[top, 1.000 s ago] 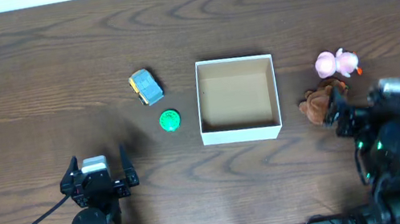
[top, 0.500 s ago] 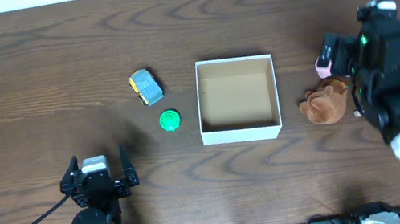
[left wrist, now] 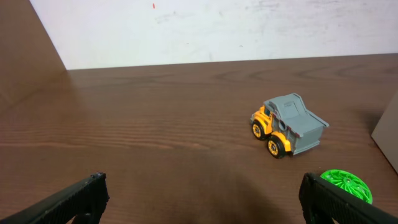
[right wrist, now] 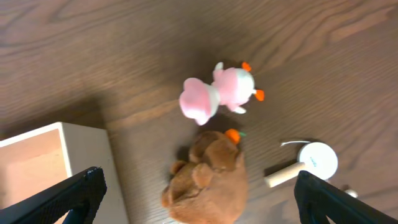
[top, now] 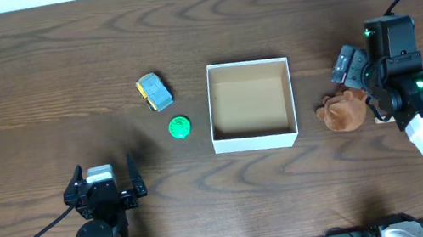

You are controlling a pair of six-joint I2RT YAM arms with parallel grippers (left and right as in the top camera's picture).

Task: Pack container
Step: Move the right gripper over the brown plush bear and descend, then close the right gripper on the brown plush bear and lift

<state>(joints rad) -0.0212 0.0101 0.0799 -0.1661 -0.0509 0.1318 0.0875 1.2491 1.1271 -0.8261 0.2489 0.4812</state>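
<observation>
Container (top: 249,103): square, shallow, white outer walls, plain brown inside, open-topped.

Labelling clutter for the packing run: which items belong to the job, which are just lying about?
Job: container; toy truck; green disc; pink plush; brown plush, all four likely cargo.
Lying about: white disc; small peg.

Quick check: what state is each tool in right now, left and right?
Left tool: open, holding nothing.
Right tool: open, holding nothing.
</observation>
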